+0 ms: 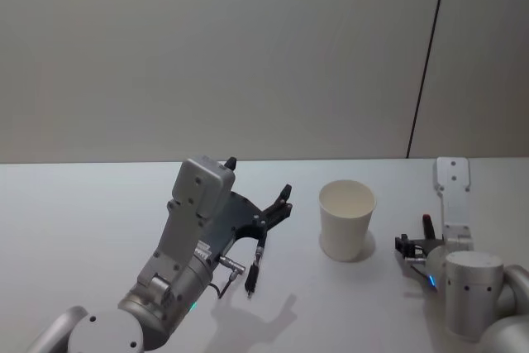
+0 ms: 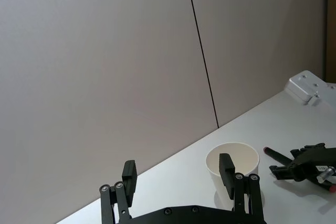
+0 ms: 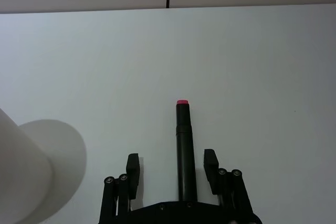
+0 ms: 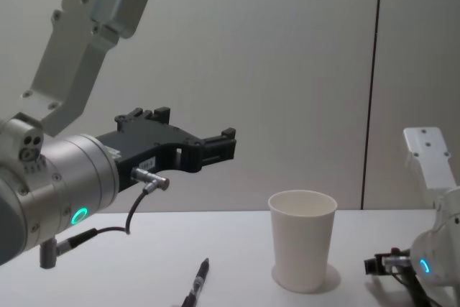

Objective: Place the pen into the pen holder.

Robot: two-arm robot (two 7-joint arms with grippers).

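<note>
The pen holder, a white paper cup, stands upright on the white table. To its right a black pen with a red tip lies flat on the table. My right gripper is low over it, open, a finger on each side and a gap between each finger and the pen. A second black pen lies left of the cup. My left gripper hangs open and empty above that second pen.
A grey wall with a dark vertical seam rises behind the table's back edge. The white upper link of my right arm stands to the right of the cup.
</note>
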